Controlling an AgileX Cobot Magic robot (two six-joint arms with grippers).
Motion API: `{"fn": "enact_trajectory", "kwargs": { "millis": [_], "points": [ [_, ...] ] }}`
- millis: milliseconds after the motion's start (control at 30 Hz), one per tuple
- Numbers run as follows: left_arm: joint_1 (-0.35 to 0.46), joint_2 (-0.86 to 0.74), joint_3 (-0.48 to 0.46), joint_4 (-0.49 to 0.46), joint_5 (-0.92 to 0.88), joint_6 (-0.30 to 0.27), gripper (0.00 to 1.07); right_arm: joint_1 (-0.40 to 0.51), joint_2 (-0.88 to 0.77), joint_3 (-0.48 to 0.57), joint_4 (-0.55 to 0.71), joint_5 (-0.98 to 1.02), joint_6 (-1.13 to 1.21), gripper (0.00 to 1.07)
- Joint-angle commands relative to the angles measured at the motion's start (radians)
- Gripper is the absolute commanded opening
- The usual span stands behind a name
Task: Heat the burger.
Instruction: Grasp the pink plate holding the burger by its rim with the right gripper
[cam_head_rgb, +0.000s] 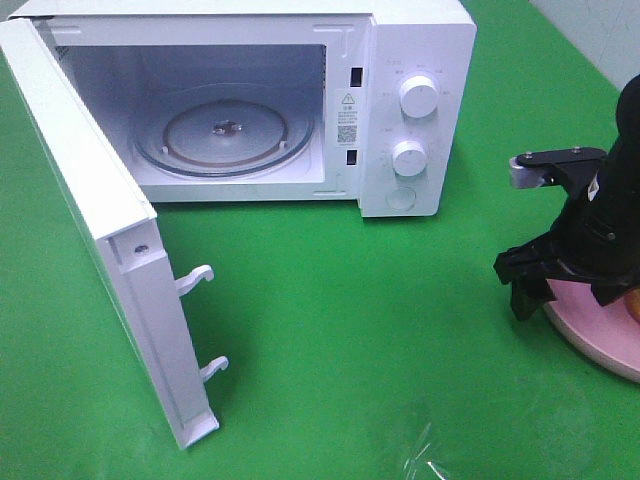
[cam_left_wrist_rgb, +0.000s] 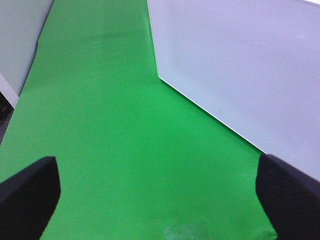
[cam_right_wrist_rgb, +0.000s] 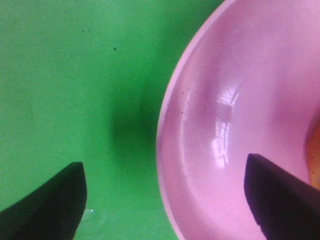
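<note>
surface: green cover (cam_head_rgb: 330, 330) | wall: pale, far right corner (cam_head_rgb: 590, 30) | light: even

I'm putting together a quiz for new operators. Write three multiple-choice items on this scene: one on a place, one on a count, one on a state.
1. Where is the plate relative to the microwave?
A) inside it
B) on top of it
C) to its right, on the cloth

2. How many knobs does the microwave have?
A) one
B) two
C) four

3. The door is:
A) open
B) shut
C) missing

Key: C, the plate lies on the green cloth at the right edge. B, two white knobs sit one above the other. A, the door stands wide and the turntable shows.
</note>
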Motion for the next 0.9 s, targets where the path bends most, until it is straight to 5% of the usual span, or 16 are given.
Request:
{"fn": "enact_trajectory", "kwargs": {
  "millis": [33,900],
  "points": [
    [0.003,-0.02,0.003,-0.005,-0.006,-0.005,1.0,-0.007,0.016,-0.003,-0.002,-0.021,-0.018,0.79],
    [0.003,-0.02,0.003,-0.005,-0.006,-0.005,1.0,-0.031,0.102,-0.003,-0.049,-0.104,0.002,0.78]
  ]
}}
